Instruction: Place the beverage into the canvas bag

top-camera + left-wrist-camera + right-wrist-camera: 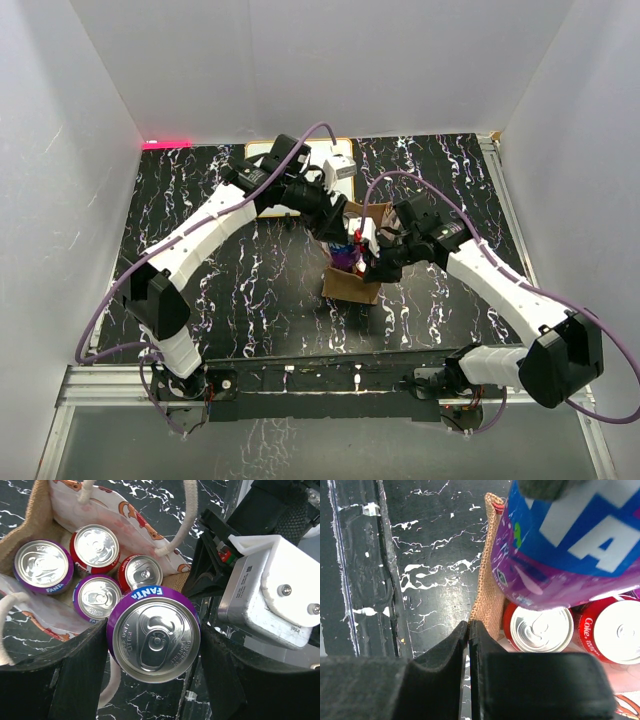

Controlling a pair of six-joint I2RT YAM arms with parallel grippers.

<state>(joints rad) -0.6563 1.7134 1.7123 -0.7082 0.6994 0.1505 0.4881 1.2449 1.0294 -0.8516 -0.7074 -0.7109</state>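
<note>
The beverage, a purple Fanta can (154, 635), hangs upright over the open canvas bag (35, 510), and my left gripper (155, 639) is shut on its sides. In the top view the can (345, 258) and left gripper (345, 238) are over the tan bag (352, 287) at mid-table. Several purple and red cans (95, 547) stand inside the bag. In the right wrist view the held can (570, 545) fills the upper right. My right gripper (469, 623) is shut, fingertips pinched on the bag's burlap rim (487, 585).
A white framed whiteboard (328, 152) lies at the back behind the bag. My right wrist's silver camera housing (270, 590) sits close beside the held can. Two cream loop handles (185, 525) drape over the bag's mouth. White walls enclose the black marbled table (200, 300).
</note>
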